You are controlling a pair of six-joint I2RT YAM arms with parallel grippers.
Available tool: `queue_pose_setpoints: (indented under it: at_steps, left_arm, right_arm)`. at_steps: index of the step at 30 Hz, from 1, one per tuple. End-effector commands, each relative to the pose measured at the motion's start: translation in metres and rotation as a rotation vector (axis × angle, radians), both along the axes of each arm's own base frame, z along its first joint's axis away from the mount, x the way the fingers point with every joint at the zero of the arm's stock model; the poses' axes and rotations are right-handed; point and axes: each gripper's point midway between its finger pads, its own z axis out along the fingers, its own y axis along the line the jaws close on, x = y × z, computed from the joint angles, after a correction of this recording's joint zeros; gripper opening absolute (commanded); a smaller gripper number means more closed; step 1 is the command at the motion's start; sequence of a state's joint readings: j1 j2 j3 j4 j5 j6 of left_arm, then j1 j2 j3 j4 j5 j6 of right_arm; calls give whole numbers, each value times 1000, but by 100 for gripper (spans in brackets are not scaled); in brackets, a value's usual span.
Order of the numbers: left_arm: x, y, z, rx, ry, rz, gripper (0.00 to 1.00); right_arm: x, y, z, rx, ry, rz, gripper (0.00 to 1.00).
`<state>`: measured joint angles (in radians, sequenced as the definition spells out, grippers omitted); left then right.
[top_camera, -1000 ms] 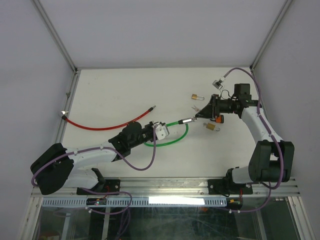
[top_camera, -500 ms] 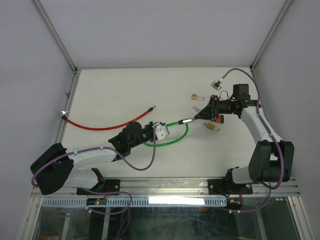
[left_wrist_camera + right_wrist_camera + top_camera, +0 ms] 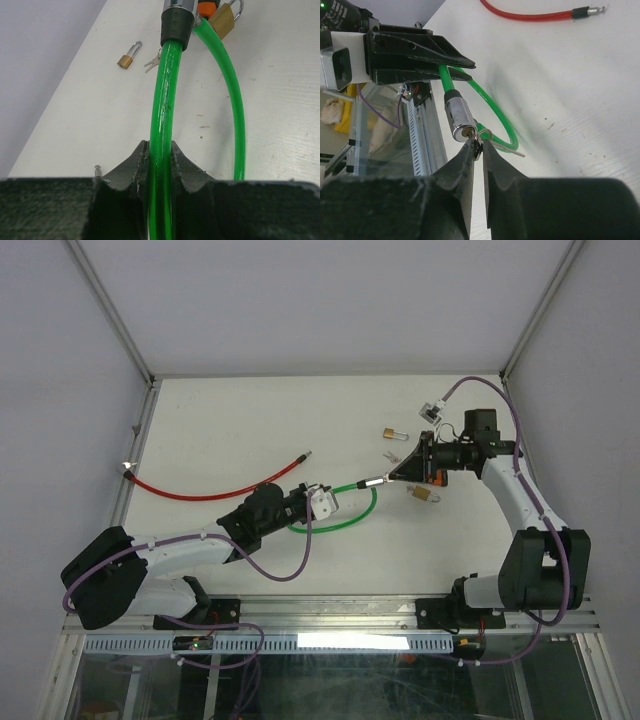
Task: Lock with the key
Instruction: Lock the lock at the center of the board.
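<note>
My left claw [image 3: 159, 150] is pinched almost closed on the green cable [image 3: 165, 90], just behind the chrome lock cylinder [image 3: 459, 116]. The cable loop hangs above the white table [image 3: 220, 420]. My right claw [image 3: 477, 144] is down to a slit and nips the small key [image 3: 478, 150]. Its ring [image 3: 485, 134] sticks out, and the key sits at the cylinder's keyhole face; can't tell how far in. A brass padlock [image 3: 423, 495] lies just beside the right claw. Second padlock [image 3: 390, 433] and loose keys [image 3: 389, 454] are farther back, red cable [image 3: 200, 489] well left.

A robotics lab test cell. Plain grey walls [image 3: 320, 300] and aluminium frame posts [image 3: 110, 310] box in the white table [image 3: 230, 420].
</note>
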<state>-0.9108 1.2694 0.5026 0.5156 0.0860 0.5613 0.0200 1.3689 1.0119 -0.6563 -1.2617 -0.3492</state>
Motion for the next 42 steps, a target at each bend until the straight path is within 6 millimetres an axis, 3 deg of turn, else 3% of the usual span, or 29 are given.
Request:
queue_pose_setpoints:
  at_steps: [1, 6, 16, 24, 31, 34, 38, 42]
  left_arm:
    - [-16, 3, -31, 84, 102, -42, 0]
    - [-17, 2, -33, 92, 109, -45, 0]
    - [-21, -5, -33, 105, 129, -92, 0]
    - [-26, -7, -36, 112, 169, -135, 0]
    - [-26, -7, -39, 110, 204, -153, 0]
    - [-25, -7, -38, 104, 214, -163, 0]
    - [-24, -5, -39, 109, 225, -165, 0]
    - [-26, -4, -40, 110, 230, -171, 0]
  right_arm:
    - [-7, 3, 25, 9, -262, 77, 9]
    - [-19, 3, 21, 3, -490, 157, 0]
    - [-41, 6, -2, -131, -1096, 400, 0]
    - [-27, 6, -1, -314, -1424, 424, 1]
    - [-8, -12, 1, -499, -1515, 368, 1]
    - [-10, -12, 1, -492, -1506, 362, 2]
    - [-27, -1, 3, -361, -1421, 376, 22]
    - [-24, -3, 15, -318, -1326, 300, 37]
